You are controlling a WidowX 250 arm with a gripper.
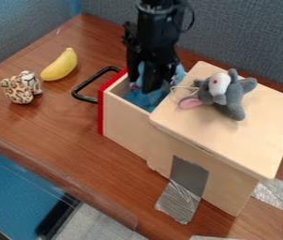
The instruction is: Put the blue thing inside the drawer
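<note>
Camera view: placement in hand; gripper (142,86) pinches the blue thing (180,74) at the open drawer (125,117) (access adequate). Next move requires lowering, then release inside.

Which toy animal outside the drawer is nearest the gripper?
The grey mouse, lying on the wooden box's top, close beside the gripper. The spotted animal is farther off, on the table beyond the drawer handle.

The fingers (152,82) are partly hiding the blue toy (180,73); above them, the top edge is cropping the arm (159,10).
</note>
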